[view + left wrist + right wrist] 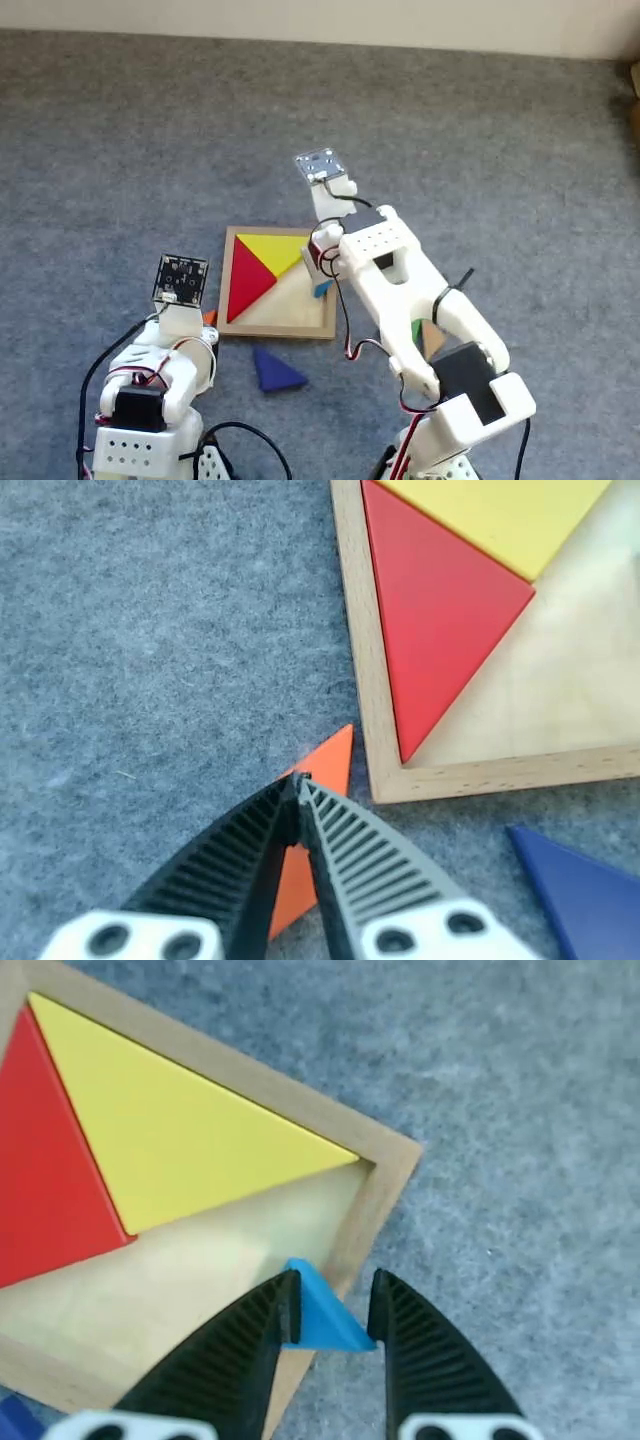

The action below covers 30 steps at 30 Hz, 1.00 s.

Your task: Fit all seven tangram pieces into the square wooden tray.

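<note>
I've right gripper point(335, 1282) pinching small light-blue triangle point(322, 1320), square wooden tray point(388, 1188) rim beneath tips. Light, stiff, slick: I'd squeeze 2 edges. Meanwhile left gripper point(298, 785) closed.

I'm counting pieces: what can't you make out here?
Orange piece: left wrist view, mostly under the left gripper.
Green piece and tan piece: high view, largely behind the right arm.
Dark blue triangle: left wrist view, cut by the edge.
Light blue piece: right wrist view, sides hidden by the right gripper.
</note>
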Each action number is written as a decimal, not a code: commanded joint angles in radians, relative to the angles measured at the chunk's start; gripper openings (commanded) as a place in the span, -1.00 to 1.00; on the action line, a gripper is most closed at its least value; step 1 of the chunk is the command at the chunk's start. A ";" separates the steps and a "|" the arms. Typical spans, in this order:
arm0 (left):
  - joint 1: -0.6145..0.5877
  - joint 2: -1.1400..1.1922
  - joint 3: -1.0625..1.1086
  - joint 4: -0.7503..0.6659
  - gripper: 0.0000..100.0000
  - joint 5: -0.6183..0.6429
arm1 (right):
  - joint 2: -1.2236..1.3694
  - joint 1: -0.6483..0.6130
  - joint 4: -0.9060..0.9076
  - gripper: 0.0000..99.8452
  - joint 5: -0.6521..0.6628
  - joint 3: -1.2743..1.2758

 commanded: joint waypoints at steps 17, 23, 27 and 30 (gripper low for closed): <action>-0.001 0.001 0.021 0.005 -0.98 0.009 | -0.133 -0.008 0.073 -0.79 0.011 -0.007; -0.001 0.001 0.021 0.005 -0.98 0.009 | -0.133 -0.050 0.145 -0.99 0.012 -0.008; -0.001 0.001 0.021 0.005 -0.98 0.009 | -0.131 -0.122 0.182 -0.99 0.012 -0.004; -0.001 0.001 0.021 0.005 -0.98 0.009 | -0.130 -0.137 0.185 -0.99 0.012 -0.004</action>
